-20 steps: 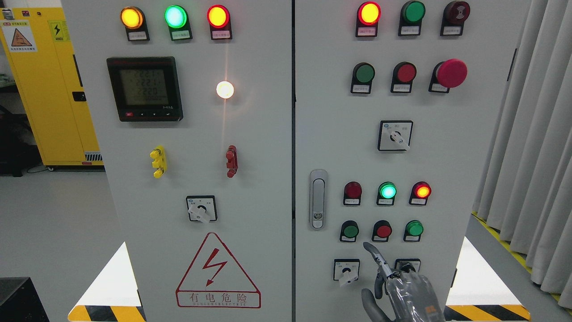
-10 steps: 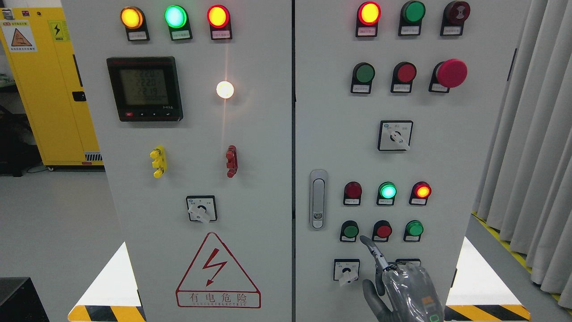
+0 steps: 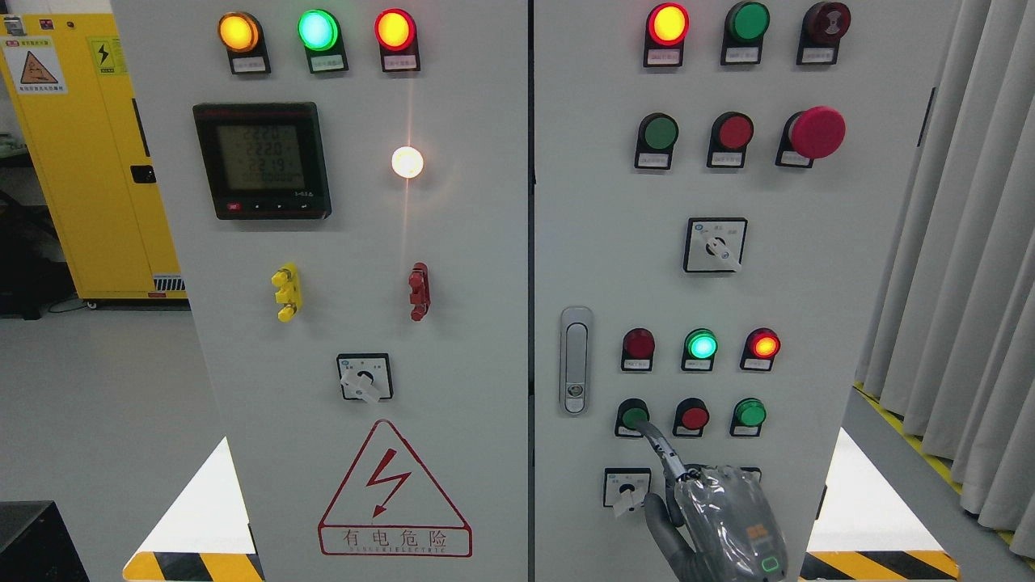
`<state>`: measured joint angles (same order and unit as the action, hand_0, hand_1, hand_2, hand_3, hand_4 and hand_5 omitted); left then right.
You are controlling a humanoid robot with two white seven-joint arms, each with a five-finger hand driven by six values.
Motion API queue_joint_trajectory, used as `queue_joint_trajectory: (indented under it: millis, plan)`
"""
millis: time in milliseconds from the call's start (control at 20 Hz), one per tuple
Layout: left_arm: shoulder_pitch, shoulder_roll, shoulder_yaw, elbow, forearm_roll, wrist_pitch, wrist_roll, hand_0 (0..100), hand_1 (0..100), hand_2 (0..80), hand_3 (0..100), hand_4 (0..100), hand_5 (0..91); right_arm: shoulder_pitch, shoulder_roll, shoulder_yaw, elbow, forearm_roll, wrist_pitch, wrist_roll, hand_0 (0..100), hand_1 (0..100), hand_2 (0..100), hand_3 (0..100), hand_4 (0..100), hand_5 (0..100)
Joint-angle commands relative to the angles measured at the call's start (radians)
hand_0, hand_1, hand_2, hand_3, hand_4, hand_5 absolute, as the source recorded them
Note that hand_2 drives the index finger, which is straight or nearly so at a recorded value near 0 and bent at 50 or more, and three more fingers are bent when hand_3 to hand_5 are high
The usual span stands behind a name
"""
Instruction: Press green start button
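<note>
The green push button [image 3: 632, 415] is the left one in the lower row of three on the right cabinet door [image 3: 614, 242]. My right hand [image 3: 716, 521] rises from the bottom edge below that row. Its index finger [image 3: 665, 459] is stretched out up and to the left, and its tip lies on the button's lower right edge. The other fingers are curled in and hold nothing, with the thumb [image 3: 659, 517] beside the palm. The left hand does not show.
Right of the green button sit a red button [image 3: 694, 417] and another green one [image 3: 749, 413]. Indicator lamps [image 3: 700, 345] glow above them. A rotary switch [image 3: 626, 488] lies just left of my hand, and a door latch [image 3: 575, 360] stands further left. Curtains [image 3: 954, 242] hang at the right.
The right hand has moved up and to the left. The index fingertip went from just below and right of the left green button to its edge.
</note>
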<state>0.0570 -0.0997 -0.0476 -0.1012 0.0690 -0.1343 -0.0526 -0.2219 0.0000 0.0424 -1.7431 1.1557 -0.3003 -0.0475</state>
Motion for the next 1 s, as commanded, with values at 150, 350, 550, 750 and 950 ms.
queue_joint_trajectory:
  millis: [150, 350, 550, 750, 950]
  plan:
    - [0.0, 0.0, 0.0, 0.0, 0.0, 0.001, 0.0, 12, 56, 0.0, 0, 0, 0.0, -0.022, 0.015, 0.016, 0.046, -0.005, 0.007, 0.0, 78, 100, 0, 94, 95, 100]
    - [0.0, 0.0, 0.0, 0.0, 0.0, 0.001, 0.0, 12, 56, 0.0, 0, 0, 0.0, -0.03, 0.015, 0.014, 0.069, -0.011, 0.007, 0.0, 80, 100, 0, 94, 95, 100]
    - [0.001, 0.0, 0.0, 0.001, 0.0, 0.001, 0.0, 12, 56, 0.0, 0, 0, 0.0, -0.03, 0.015, 0.007, 0.094, -0.016, 0.007, -0.002, 81, 100, 0, 94, 95, 100]
    - [0.0, 0.0, 0.0, 0.0, 0.0, 0.001, 0.0, 12, 56, 0.0, 0, 0, 0.0, -0.03, 0.015, 0.001, 0.102, -0.028, 0.006, -0.003, 83, 100, 0, 94, 95, 100]
    - [0.0, 0.0, 0.0, 0.0, 0.0, 0.001, 0.0, 12, 56, 0.0, 0, 0, 0.0, -0.031, 0.015, -0.001, 0.103, -0.051, 0.007, -0.002, 84, 100, 0, 94, 95, 100]
